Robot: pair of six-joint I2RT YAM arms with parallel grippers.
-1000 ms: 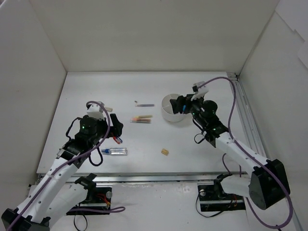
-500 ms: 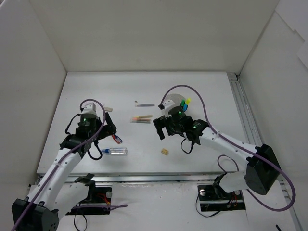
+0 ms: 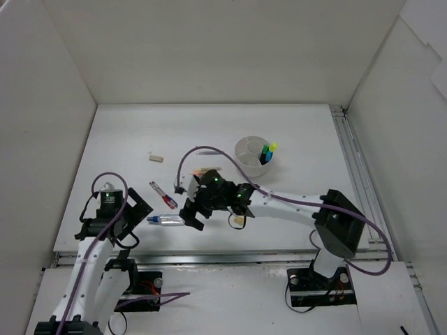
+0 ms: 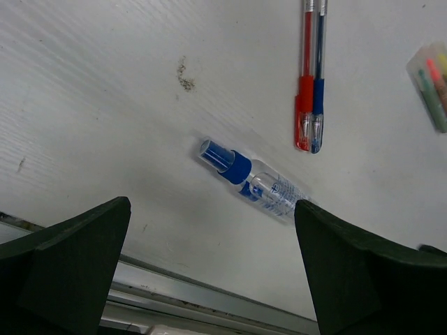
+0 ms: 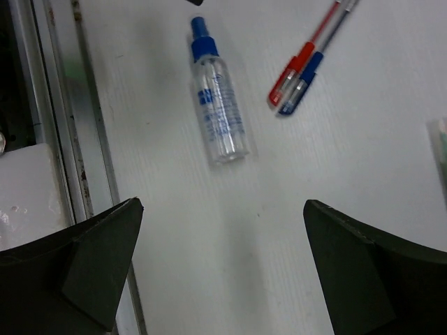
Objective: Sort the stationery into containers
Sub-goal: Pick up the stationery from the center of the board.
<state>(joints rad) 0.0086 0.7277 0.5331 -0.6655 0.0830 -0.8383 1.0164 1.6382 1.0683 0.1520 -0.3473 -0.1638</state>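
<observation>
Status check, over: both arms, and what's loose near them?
Left end effector open, empty. Right end effector open, blue-capped bottle just ahead. Red and blue pens beside it; nothing blocking.

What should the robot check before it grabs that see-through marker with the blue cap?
1. Jaws of the right arm open and empty: ok.
2. Clear blue-capped marker lying free, nothing touching it: ok.
3. Marker between the right jaws: not ok, it lies ahead of them.
4. Red and blue pens apart from the marker: ok.
5. Left arm out of the way: cannot tell; its open jaws face the marker too.
6. Room in the white organizer: ok, the highlighters fill one side only.
</observation>
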